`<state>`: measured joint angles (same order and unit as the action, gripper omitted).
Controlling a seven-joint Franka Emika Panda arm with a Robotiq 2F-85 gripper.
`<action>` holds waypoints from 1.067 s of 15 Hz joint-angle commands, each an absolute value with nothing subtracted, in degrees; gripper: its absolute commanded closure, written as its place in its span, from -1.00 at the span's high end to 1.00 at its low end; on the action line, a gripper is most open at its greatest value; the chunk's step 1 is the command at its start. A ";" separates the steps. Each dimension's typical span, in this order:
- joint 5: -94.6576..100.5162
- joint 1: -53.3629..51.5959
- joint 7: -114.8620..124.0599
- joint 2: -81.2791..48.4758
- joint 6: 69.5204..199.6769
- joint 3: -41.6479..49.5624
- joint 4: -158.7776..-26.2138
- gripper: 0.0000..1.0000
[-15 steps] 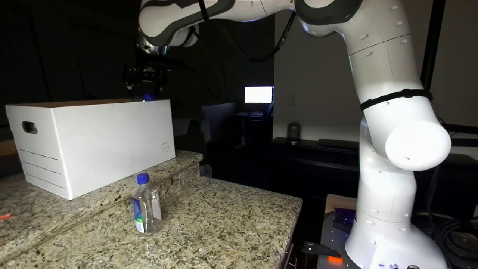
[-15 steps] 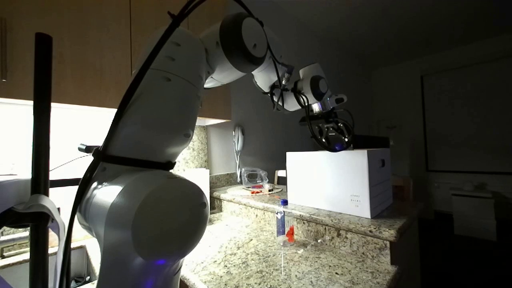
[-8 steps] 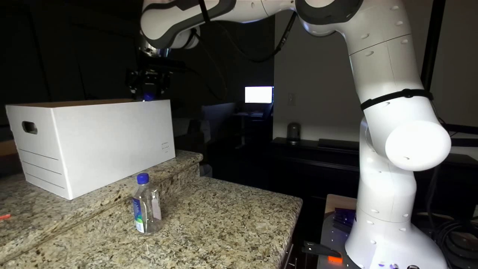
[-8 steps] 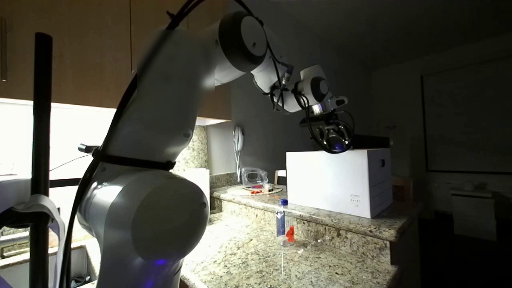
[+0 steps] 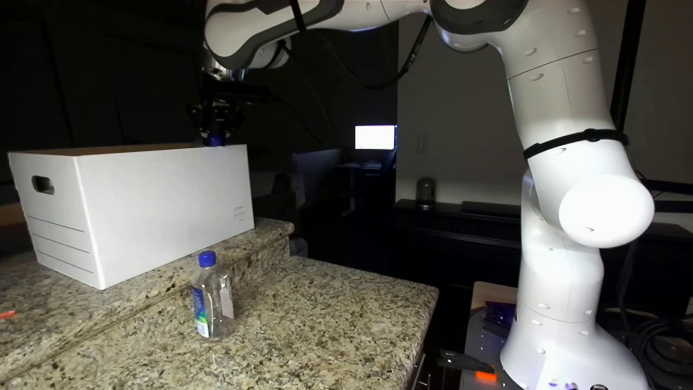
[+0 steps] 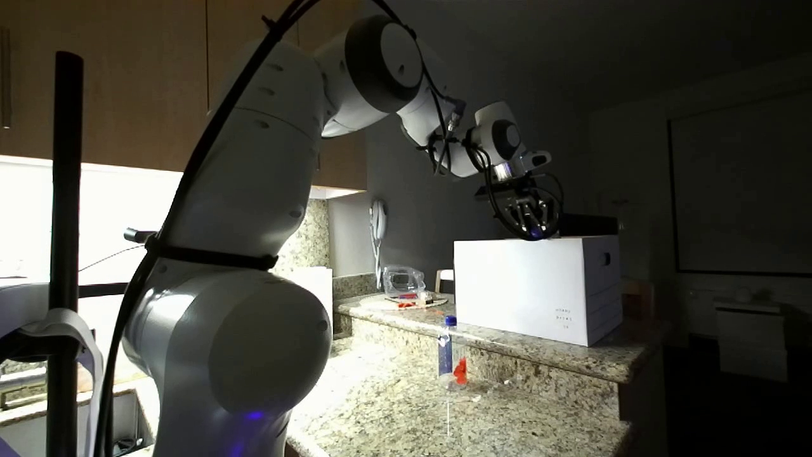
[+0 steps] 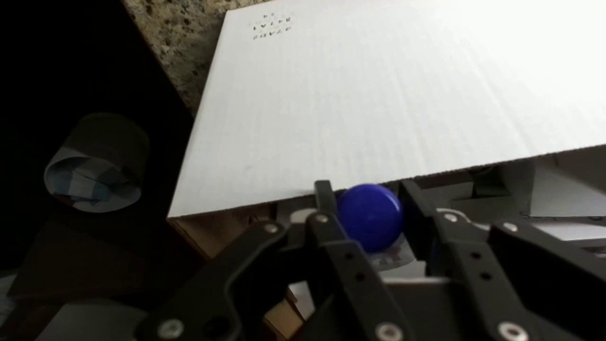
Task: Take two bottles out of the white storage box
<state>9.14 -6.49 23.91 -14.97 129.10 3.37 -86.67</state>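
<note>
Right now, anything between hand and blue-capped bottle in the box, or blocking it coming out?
Nothing visible between hand and blue cap; the fingers flank it. Sideways, the box wall stands close beside it; straight up, nothing visible blocks the lift.

The stepped counter (image 5: 335, 311) bears the white box (image 5: 162, 211) above, an upright bottle (image 5: 212, 303) below.

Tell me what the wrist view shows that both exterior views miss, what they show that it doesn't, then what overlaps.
Only the wrist view: pale flat pieces inside the white storage box, and the contents of a round bin, which I can't identify.

Only the exterior views: a clear bottle upright on the lower counter, the robot's arm, and a handle slot in the box's short end.

Shared by all three: the box, printed marks on its long side, speckled stone, and a blue cap at the pincer.
</note>
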 commanded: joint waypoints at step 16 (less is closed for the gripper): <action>13.24 -7.50 24.18 -7.63 120.99 1.37 -83.82 -0.71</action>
<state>13.76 -7.78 25.17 -11.18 126.00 2.56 -84.93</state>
